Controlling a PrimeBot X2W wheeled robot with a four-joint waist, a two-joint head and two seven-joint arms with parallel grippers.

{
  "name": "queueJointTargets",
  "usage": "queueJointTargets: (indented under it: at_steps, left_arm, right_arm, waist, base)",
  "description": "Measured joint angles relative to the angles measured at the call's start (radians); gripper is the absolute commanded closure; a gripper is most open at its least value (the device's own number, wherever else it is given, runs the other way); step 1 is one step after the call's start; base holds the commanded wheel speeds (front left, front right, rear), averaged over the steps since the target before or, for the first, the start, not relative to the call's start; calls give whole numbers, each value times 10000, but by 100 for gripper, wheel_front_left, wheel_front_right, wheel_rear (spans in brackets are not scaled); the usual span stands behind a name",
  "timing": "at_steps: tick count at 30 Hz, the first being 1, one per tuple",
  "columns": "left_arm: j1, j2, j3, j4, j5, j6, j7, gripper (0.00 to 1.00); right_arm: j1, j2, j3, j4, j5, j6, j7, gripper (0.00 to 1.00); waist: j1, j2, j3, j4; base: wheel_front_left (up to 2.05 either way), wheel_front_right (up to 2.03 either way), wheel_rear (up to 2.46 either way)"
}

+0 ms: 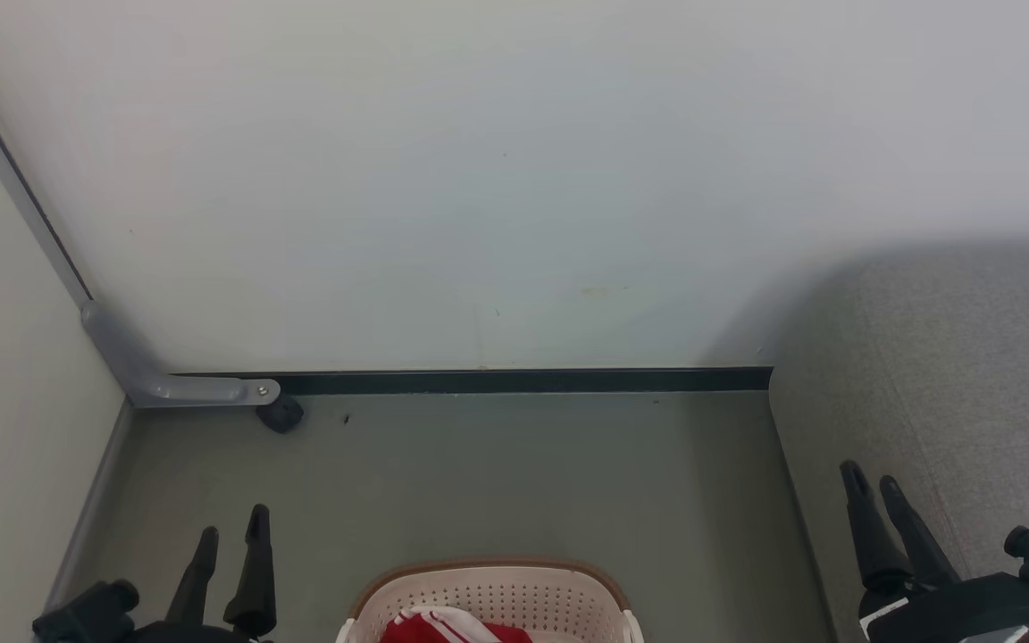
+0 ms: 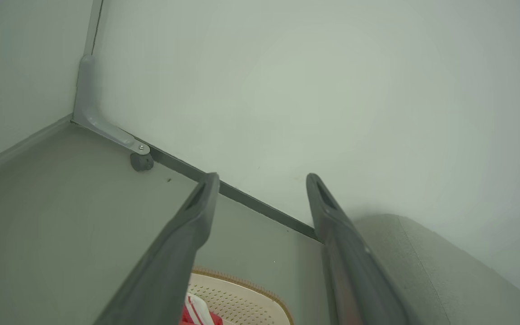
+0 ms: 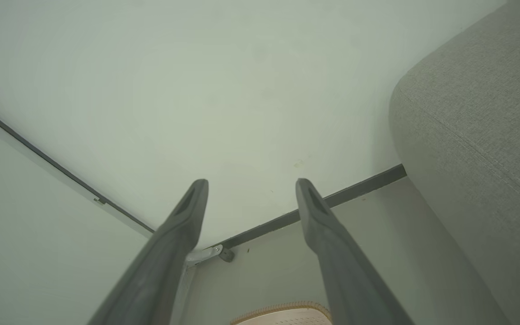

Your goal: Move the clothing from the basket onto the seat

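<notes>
The clothing, red with white stripes, lies bunched in the basket. We see just its top fold at the bottom edge of our head view, and the left wrist view catches a sliver of it too. The basket stands on the floor directly before us, between our two arms. The seat is near it on our right, backed against the wall. That layout suits the job: the garment sits central where either arm can reach down, and the seat is a short swing away.

Our left gripper hangs to the left of the basket, its jaws spread wide and holding nothing. Our right gripper shows against the seat's near edge, jaws likewise wide apart and empty. Both point forward towards the wall rather than down, so we judge the shirt is not yet picked. Next we would need to bend and tilt a gripper down into the basket, pinching a raised fold rather than the perforated side. The soft fabric may drag or snag on the rim as it lifts.
</notes>
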Motion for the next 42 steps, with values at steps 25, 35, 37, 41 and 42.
queueJointTargets:
  at_steps: [25,35,37,41,42]
  left_arm:
    - [-246,215,-798,71,3455,581,-928,0]
    - [-389,224,-907,79,4408,658,-1191,0]
    - [-389,221,-890,81,4422,656,-1191,0]
    - [-389,215,-834,92,4424,652,-1191,0]
    - [-389,211,-821,92,4428,652,-1191,0]
  right_arm:
    - [-590,-514,1066,313,-3175,-146,-972,0]
    - [-717,-617,1260,314,-3990,-146,-1225,0]
    - [-717,-616,1218,314,-3996,-146,-1225,0]
    - [-716,-610,1108,313,-4000,-144,-1227,0]
    - [-716,-606,1089,313,-4017,-144,-1227,0]
  waist:
    - [0,0,53,-77]
    - [0,1,83,-71]
    - [-1,0,88,-70]
    - [0,0,103,-72]
    - [-1,0,107,-73]
  base:
    - [0,0,0]
    - [0,0,0]
    - [0,0,0]
    - [0,0,0]
    - [0,0,0]
